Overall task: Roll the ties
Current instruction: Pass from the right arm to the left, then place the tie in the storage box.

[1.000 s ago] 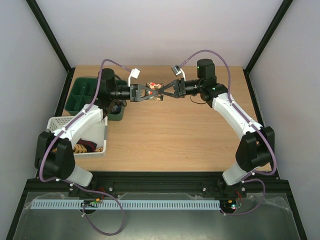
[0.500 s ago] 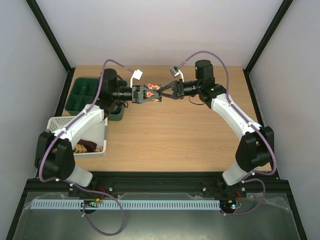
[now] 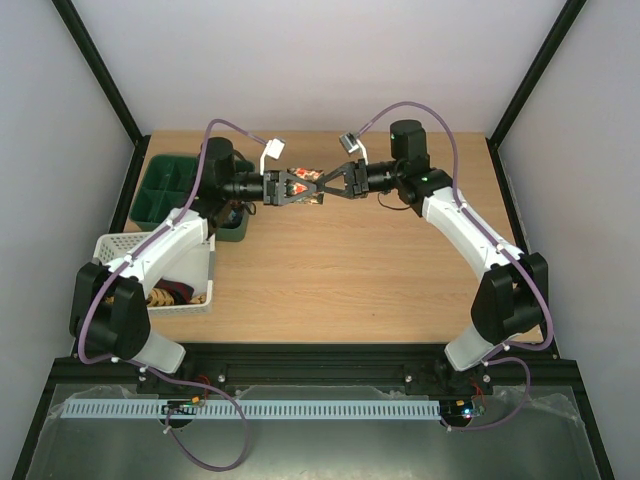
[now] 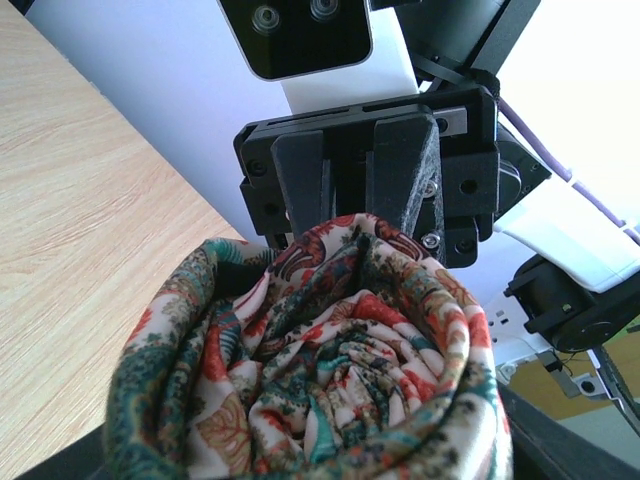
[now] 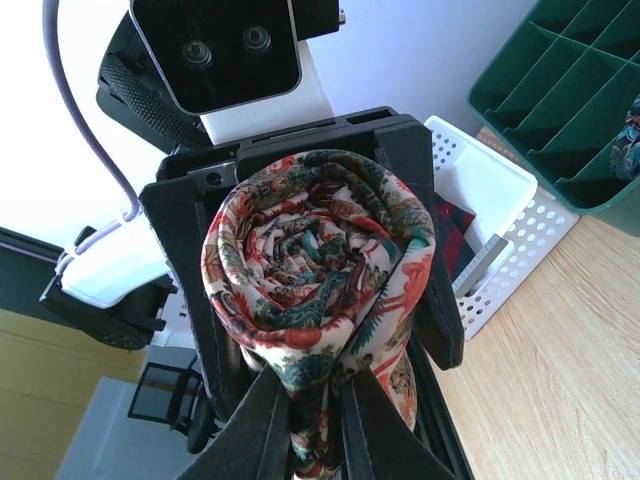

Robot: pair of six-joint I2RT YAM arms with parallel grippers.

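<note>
A tie (image 3: pixel 304 188) with a red, teal and cream floral print is rolled into a coil and held in the air over the far middle of the table, between both arms. My left gripper (image 3: pixel 306 187) reaches in from the left; its black fingers (image 5: pixel 440 320) press against both sides of the coil (image 5: pixel 320 260). My right gripper (image 5: pixel 310 425) comes from the right, shut on the coil's outer edge. In the left wrist view the coil (image 4: pixel 320 370) fills the lower frame, and the right gripper's fingers (image 4: pixel 400 170) pinch its top rim.
A green compartment tray (image 3: pixel 165 185) stands at the far left, with dark ties in its right-hand compartment. A white perforated basket (image 3: pixel 120 248) at the left edge holds other ties (image 3: pixel 172 295). Bare wooden table (image 3: pixel 350 270) lies below the arms.
My left gripper has slid right around the coil and its jaws have narrowed onto it. The right gripper has shifted slightly left and kept its pinch.
</note>
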